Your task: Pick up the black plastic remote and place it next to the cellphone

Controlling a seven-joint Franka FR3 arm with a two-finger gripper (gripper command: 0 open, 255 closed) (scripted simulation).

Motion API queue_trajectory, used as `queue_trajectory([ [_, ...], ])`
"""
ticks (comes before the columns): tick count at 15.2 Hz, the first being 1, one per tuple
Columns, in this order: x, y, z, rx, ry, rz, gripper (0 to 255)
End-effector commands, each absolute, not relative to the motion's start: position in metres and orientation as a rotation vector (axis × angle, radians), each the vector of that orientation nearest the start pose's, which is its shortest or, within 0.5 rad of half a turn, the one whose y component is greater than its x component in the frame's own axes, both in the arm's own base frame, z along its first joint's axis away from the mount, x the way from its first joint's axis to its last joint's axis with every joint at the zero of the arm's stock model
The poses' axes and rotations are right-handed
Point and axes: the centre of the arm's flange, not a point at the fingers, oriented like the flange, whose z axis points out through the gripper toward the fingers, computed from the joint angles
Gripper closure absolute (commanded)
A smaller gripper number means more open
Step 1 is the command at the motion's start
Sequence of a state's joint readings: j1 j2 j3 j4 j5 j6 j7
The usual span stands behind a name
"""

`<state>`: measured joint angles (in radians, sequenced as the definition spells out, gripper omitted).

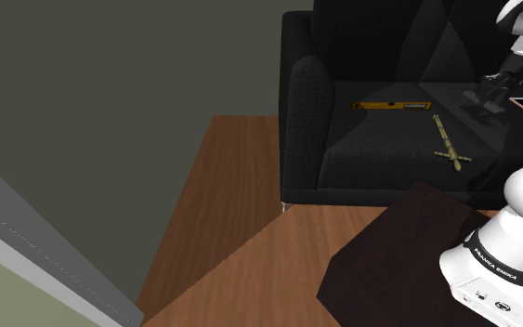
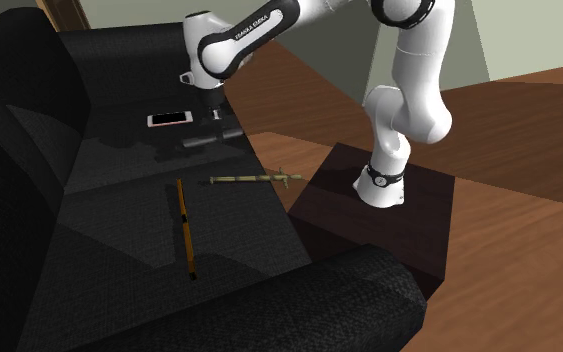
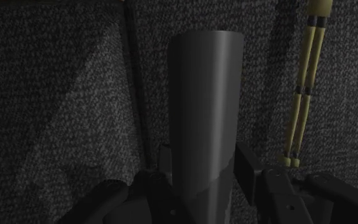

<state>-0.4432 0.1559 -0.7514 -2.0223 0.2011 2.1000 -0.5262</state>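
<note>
A black sofa (image 1: 306, 111) held everything. The white arm (image 2: 409, 90) reached over it from a dark stand (image 2: 409, 210) on the wood floor (image 1: 241, 186). On the seat lay a yellow level (image 2: 186, 235) and, just beside it, a thin brass sword (image 1: 450, 144). The dark grey remote (image 3: 206, 95) sat low at the seat cushion near the white phone (image 2: 169, 119), apart from it. The gripper (image 3: 203, 158) had its jaws pressed against the remote's two long sides, clasping it.
</note>
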Motion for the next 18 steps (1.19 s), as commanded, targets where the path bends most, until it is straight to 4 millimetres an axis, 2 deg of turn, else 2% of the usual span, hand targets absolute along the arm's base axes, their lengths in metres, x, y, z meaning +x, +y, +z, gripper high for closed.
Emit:
queue_trajectory([
  [1, 0.211, -0.543, 0.391, -2.852, 1.15, -0.046, 255],
  [18, 0.068, -0.716, 0.396, -2.852, 1.149, -0.046, 255],
])
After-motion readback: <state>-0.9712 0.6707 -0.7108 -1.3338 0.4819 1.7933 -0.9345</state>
